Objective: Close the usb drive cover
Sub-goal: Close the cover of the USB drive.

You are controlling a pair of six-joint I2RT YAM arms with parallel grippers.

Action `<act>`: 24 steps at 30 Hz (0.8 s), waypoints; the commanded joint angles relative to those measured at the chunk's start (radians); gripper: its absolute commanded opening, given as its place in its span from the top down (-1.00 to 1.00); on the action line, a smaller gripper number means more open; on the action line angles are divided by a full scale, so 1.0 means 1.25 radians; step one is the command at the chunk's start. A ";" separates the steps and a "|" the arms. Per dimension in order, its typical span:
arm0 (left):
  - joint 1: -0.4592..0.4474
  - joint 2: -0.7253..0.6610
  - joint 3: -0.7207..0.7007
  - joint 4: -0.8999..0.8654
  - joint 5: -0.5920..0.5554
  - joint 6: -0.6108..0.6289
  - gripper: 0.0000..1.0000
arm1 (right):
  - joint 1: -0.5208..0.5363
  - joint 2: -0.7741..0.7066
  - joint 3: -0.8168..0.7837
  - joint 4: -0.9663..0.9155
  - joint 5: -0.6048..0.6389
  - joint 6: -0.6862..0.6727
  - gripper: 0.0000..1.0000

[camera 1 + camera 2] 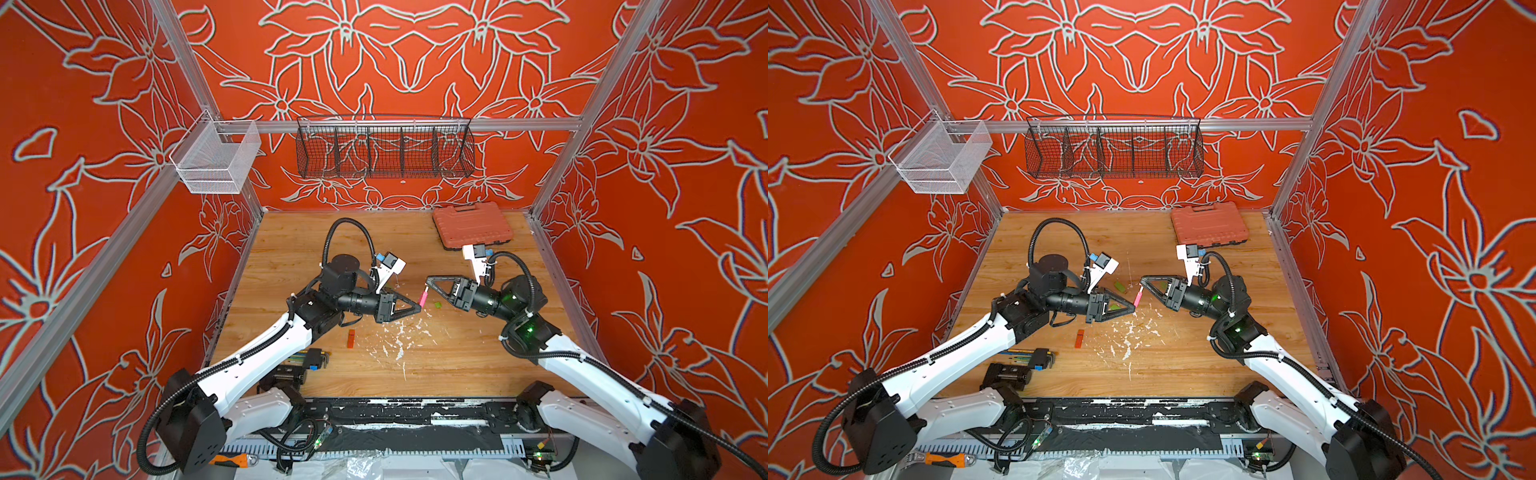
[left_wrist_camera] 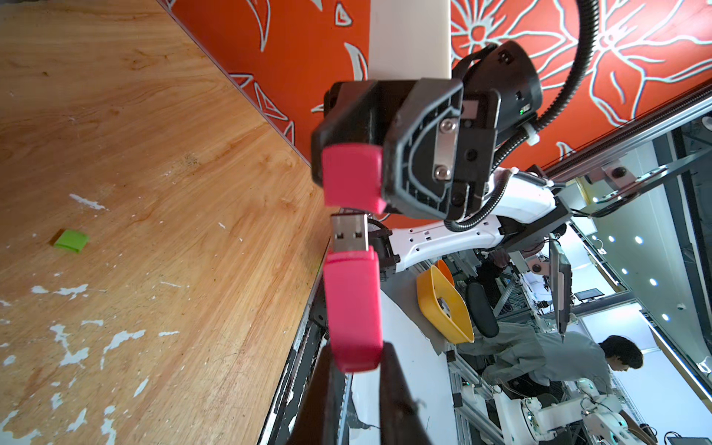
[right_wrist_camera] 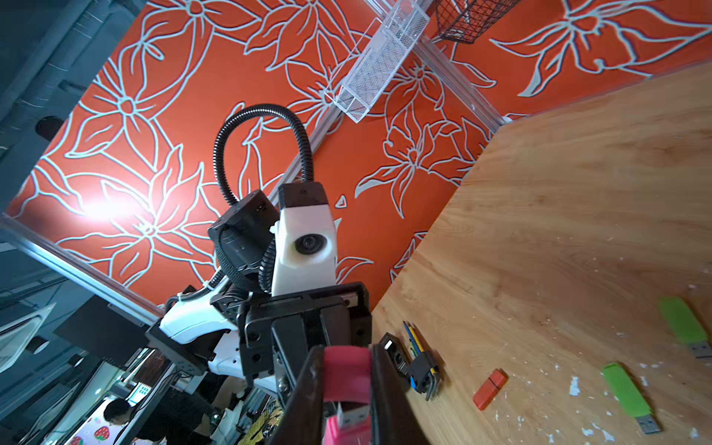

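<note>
Nearly there: I'm pinching the drive (image 2: pixel 352 308) with my left gripper (image 1: pixel 419 306), the cap (image 2: pixel 352 177) with my right gripper (image 1: pixel 428 282), aligned but not yet joined.

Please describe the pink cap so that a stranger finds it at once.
Over the middle of the wooden table, the left pincer and right pincer nearly meet. The right grips the pink cap: short, lacking the metal plug of the pink drive opposite.

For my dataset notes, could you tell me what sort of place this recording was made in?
Probably a robotics lab: the wooden table sits in a booth of aluminium rails and orange flowered panels, and past its edge the left wrist view shows further white robot arms and a person.
</note>
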 commanded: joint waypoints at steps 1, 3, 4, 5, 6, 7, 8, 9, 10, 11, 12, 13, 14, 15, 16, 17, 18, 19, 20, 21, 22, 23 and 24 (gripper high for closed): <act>0.005 -0.016 -0.002 0.045 0.023 -0.019 0.89 | 0.000 -0.030 -0.012 0.056 -0.027 0.024 0.89; 0.006 -0.015 -0.001 0.047 0.022 -0.020 0.89 | 0.000 -0.042 -0.013 0.032 -0.020 0.008 0.89; 0.005 -0.013 0.000 0.048 0.023 -0.022 0.89 | 0.000 -0.045 -0.016 0.033 -0.016 0.007 0.90; 0.005 -0.012 -0.002 0.053 0.024 -0.024 0.90 | 0.000 -0.046 -0.018 0.038 -0.015 0.007 0.89; 0.005 -0.011 -0.003 0.061 0.023 -0.028 0.90 | 0.000 -0.045 -0.019 0.043 -0.014 0.006 0.90; 0.006 -0.011 -0.003 0.067 0.023 -0.031 0.90 | 0.000 -0.045 -0.020 0.041 -0.010 0.007 0.90; 0.006 -0.012 -0.005 0.076 0.024 -0.034 0.90 | 0.000 -0.045 -0.021 0.043 -0.005 0.003 0.90; 0.005 -0.012 -0.006 0.082 0.025 -0.038 0.90 | 0.000 -0.046 -0.025 0.048 0.003 0.001 0.91; 0.006 -0.013 -0.005 0.087 0.027 -0.040 0.90 | -0.001 -0.048 -0.029 0.044 0.014 -0.001 0.91; 0.006 -0.013 -0.006 0.096 0.031 -0.045 0.90 | 0.000 -0.051 -0.032 0.042 0.023 -0.010 0.91; 0.005 -0.014 -0.007 0.103 0.033 -0.049 0.90 | -0.001 -0.052 -0.035 0.041 0.034 -0.016 0.91; 0.005 -0.013 -0.007 0.105 0.034 -0.053 0.90 | 0.000 -0.055 -0.039 0.042 0.044 -0.021 0.91; 0.005 -0.013 -0.007 0.105 0.034 -0.053 0.90 | 0.000 -0.054 -0.048 0.059 0.052 -0.022 0.91; 0.006 -0.013 -0.008 0.107 0.036 -0.054 0.90 | -0.001 -0.053 -0.055 0.086 0.058 -0.018 0.92; 0.006 -0.014 -0.009 0.108 0.035 -0.055 0.90 | 0.000 -0.052 -0.062 0.106 0.062 -0.013 0.92; 0.005 -0.014 -0.011 0.110 0.036 -0.055 0.90 | 0.000 -0.050 -0.067 0.131 0.066 -0.007 0.92; 0.005 -0.014 -0.012 0.110 0.035 -0.056 0.90 | 0.000 -0.048 -0.068 0.149 0.068 -0.004 0.92; 0.005 -0.015 -0.013 0.111 0.036 -0.056 0.90 | 0.000 -0.048 -0.071 0.156 0.078 -0.002 0.93; 0.006 -0.016 -0.014 0.111 0.036 -0.056 0.90 | 0.000 -0.049 -0.074 0.166 0.086 -0.002 0.93; 0.005 -0.015 -0.013 0.112 0.036 -0.057 0.90 | 0.000 -0.049 -0.075 0.180 0.090 -0.003 0.93; 0.005 -0.015 -0.015 0.112 0.037 -0.057 0.90 | -0.001 -0.048 -0.074 0.188 0.091 -0.003 0.93; 0.005 -0.016 -0.015 0.112 0.036 -0.057 0.90 | 0.000 -0.047 -0.073 0.199 0.093 -0.004 0.93; 0.005 -0.016 -0.017 0.112 0.035 -0.056 0.90 | 0.000 -0.046 -0.071 0.208 0.094 -0.003 0.93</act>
